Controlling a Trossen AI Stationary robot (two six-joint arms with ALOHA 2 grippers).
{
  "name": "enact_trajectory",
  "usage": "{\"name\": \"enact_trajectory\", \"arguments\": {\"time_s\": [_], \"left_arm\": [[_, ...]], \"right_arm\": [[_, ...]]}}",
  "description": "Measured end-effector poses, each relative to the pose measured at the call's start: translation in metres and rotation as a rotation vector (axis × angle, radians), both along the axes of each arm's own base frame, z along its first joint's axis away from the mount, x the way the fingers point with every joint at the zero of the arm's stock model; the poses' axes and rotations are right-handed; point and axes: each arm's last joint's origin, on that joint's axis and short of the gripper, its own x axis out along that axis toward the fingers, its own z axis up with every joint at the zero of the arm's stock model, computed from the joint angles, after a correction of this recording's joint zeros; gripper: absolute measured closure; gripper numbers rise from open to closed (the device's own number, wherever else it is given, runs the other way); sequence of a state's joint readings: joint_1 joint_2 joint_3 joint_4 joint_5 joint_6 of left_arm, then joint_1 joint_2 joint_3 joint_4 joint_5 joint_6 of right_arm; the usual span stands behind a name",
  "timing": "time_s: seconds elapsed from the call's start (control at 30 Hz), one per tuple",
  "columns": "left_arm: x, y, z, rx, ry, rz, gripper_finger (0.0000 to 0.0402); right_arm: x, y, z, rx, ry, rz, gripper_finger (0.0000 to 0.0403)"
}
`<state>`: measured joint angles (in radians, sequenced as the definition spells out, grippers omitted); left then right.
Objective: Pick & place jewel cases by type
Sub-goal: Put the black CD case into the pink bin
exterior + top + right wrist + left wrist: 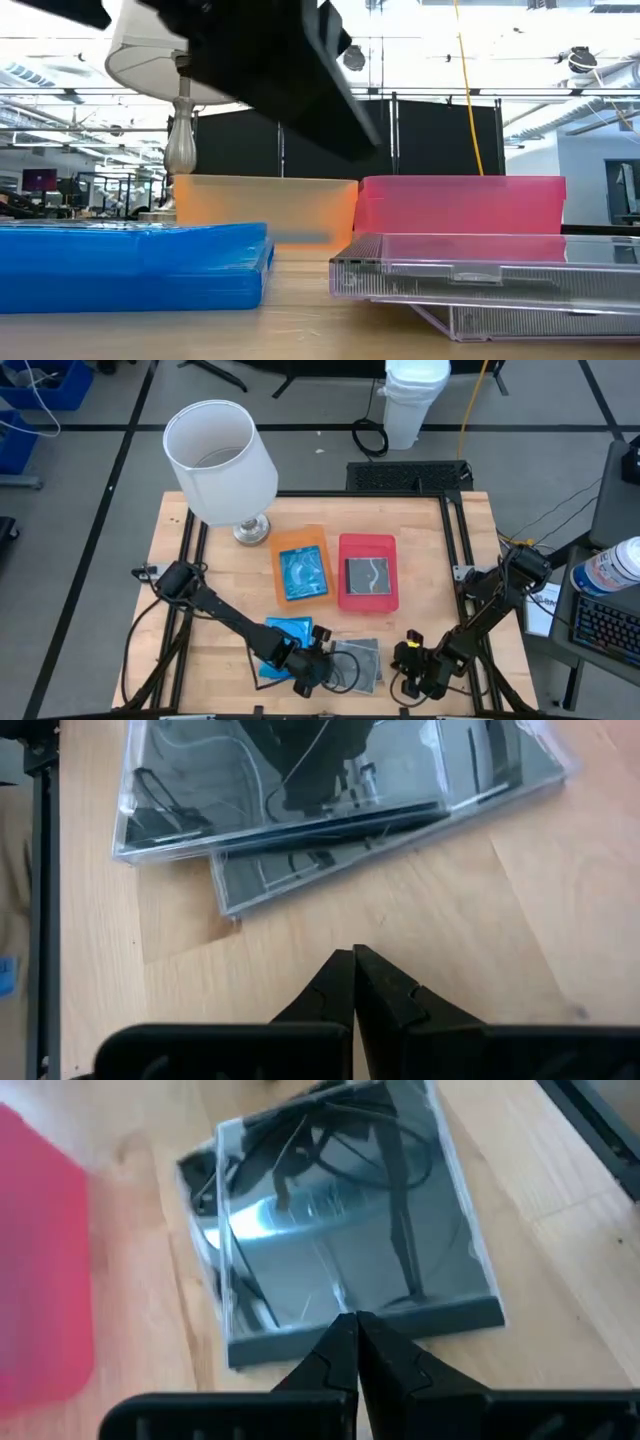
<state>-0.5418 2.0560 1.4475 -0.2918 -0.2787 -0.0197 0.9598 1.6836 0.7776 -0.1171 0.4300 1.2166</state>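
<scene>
Two clear jewel cases with dark insides lie stacked and askew on the table near its front edge; they also show in the low view. A stack of blue jewel cases lies to their left. One blue case lies in the orange tray, and one clear case lies in the red tray. My left gripper is shut and hovers over the clear stack's left edge. My right gripper is shut over bare wood just right of the clear cases.
A white-shaded table lamp stands at the back left beside the orange tray. Black frame rails run along the table's left and right edges. Bare wood lies between the trays and the loose cases.
</scene>
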Motion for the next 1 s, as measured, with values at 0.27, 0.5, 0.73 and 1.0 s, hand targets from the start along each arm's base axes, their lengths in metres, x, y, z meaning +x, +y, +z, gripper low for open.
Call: {"name": "enact_trajectory", "arguments": {"time_s": [0.27, 0.5, 0.73, 1.0], "left_arm": [[-0.004, -0.001, -0.010, 0.013, 0.058, 0.031, 0.0392], [0.002, 0.007, -0.025, 0.024, 0.098, 0.071, 0.0392], [0.005, 0.006, -0.029, 0.012, 0.084, 0.075, 0.0392], [0.005, 0.012, -0.032, 0.012, 0.124, 0.095, 0.0392]], "right_arm": [[-0.010, 0.008, 0.001, 0.024, -0.023, -0.010, 0.0403], [-0.013, 0.013, 0.002, 0.066, -0.013, 0.021, 0.0403], [-0.012, 0.013, 0.002, 0.066, -0.026, 0.014, 0.0403], [-0.008, 0.017, 0.007, 0.089, -0.117, -0.005, 0.0403]]}}
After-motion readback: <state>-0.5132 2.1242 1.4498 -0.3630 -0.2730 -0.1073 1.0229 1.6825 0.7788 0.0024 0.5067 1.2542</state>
